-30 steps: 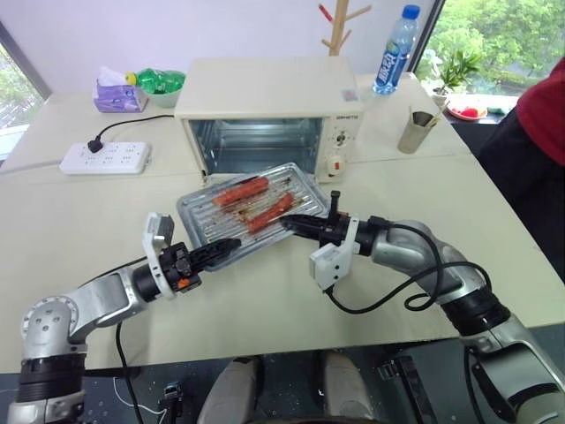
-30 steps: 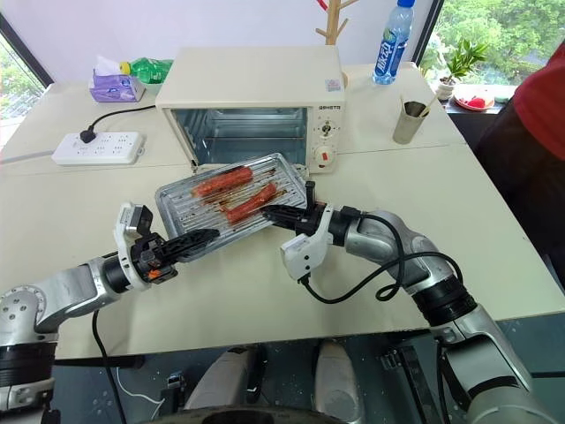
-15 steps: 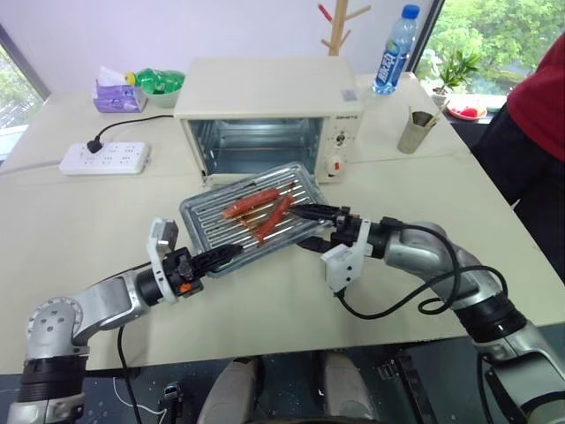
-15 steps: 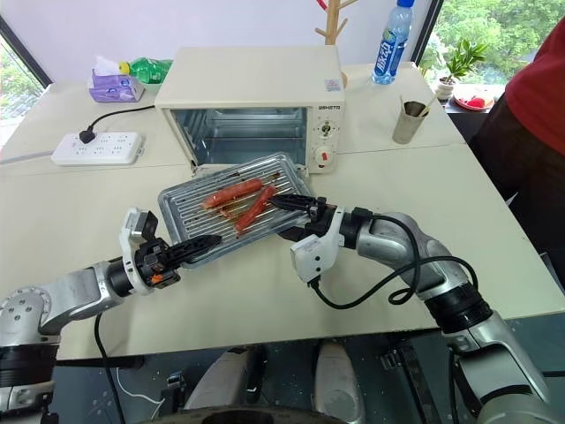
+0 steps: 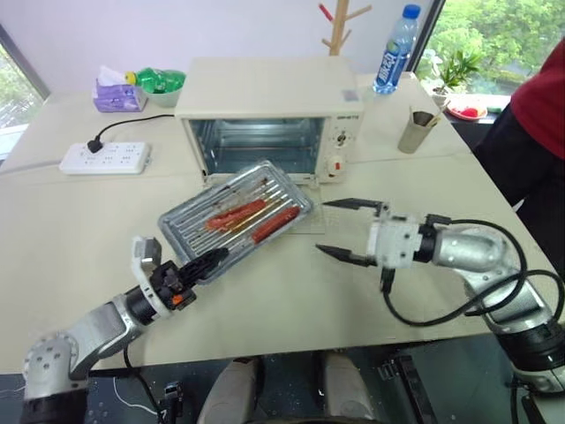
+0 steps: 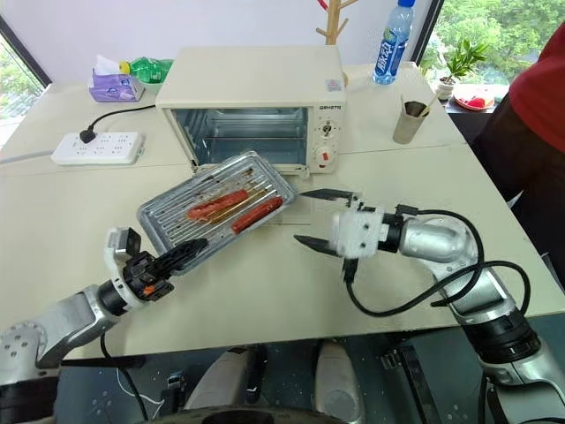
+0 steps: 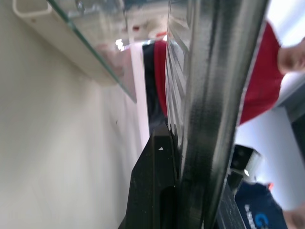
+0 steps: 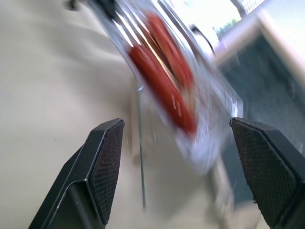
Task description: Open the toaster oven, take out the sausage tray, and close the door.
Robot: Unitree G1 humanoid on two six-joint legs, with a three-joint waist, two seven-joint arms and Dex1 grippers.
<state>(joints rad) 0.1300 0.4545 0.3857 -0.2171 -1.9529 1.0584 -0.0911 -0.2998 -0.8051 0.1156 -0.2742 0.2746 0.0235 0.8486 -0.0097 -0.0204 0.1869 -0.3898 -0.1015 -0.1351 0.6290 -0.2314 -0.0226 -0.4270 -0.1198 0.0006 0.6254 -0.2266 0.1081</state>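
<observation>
On your cream counter (image 5: 79,221), left to right: power strip (image 5: 104,157), left tool (image 5: 205,262) clamped on the sausage tray (image 5: 235,212) before the open toaster oven (image 5: 270,115), right tool (image 5: 340,231) spread apart, cup (image 5: 417,130), window greenery.

Shiny ribbed metal on the sausage tray (image 5: 234,210), glossy red-brown sausages (image 5: 256,221). Matt cream toaster oven (image 5: 269,93), clear glass door (image 7: 102,57). Smooth matt beige desk (image 5: 79,230).
</observation>
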